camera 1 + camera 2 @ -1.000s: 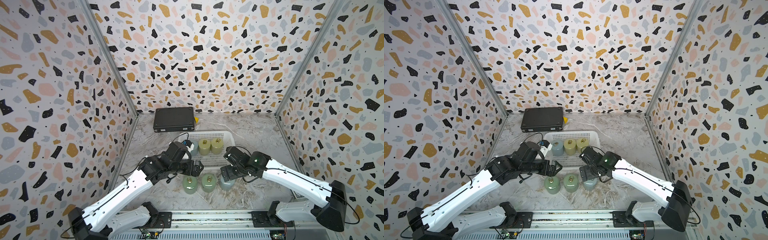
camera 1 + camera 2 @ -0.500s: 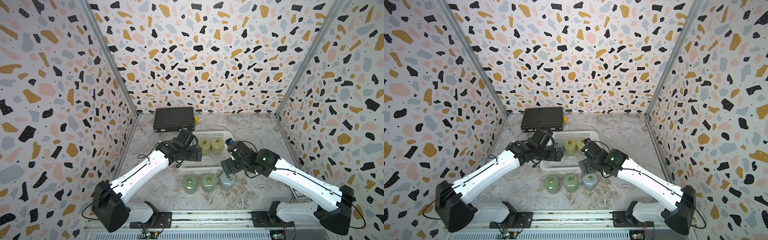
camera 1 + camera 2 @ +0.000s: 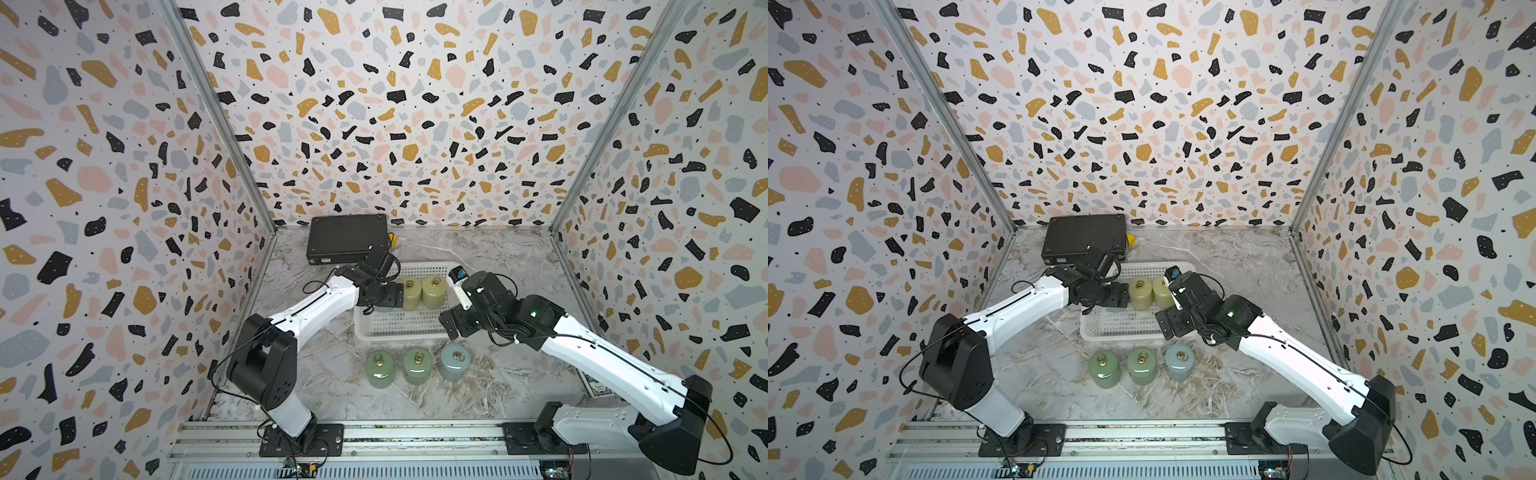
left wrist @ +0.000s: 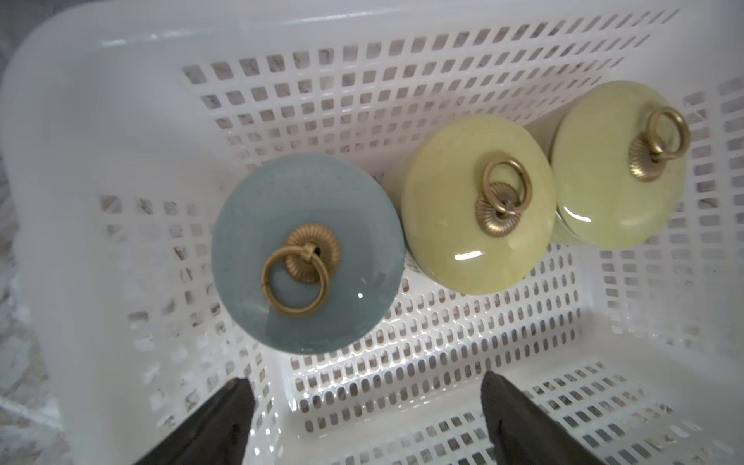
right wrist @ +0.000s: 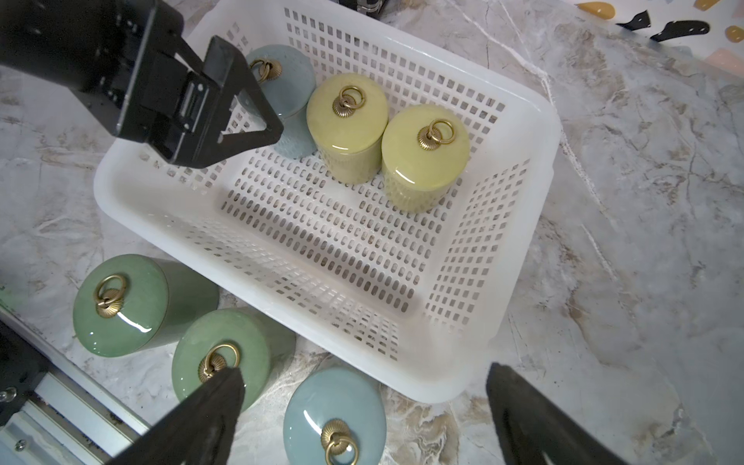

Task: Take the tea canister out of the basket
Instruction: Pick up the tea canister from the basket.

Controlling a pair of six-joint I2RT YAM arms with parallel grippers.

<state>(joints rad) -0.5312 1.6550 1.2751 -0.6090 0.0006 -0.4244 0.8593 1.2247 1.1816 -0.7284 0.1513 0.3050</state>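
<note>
Basket [image 3: 395, 336]: white lattice, on the marble table [image 3: 498, 257], in front of a black case [image 3: 347, 239].
Blue canister [image 4: 308, 253]: upright inside the basket, in its far corner on the left arm's side, brass ring lying flat on the lid.
Yellow canisters: first yellow canister [image 4: 479, 201] is just beside the blue one, and second yellow canister [image 4: 620, 161] is just beside that. Both are upright along the basket's far wall.
Basket's near half: bare floor.
Left gripper [image 4: 366, 390]: hangs over the blue canister's corner. The jaws are apart with nothing clamped, and in the left wrist view the canister lies beyond the fingertips [image 4: 237, 398], not between them. Contact cannot be told.
Right gripper [image 5: 364, 372]: above the basket's near rim on the right arm's side, jaws wide apart, holding nothing.
Outside the basket: green canister [image 3: 379, 368], second green canister [image 3: 417, 365] and second blue canister [image 3: 455, 361] stand upright in a row on the table, near the basket's near rim.
</note>
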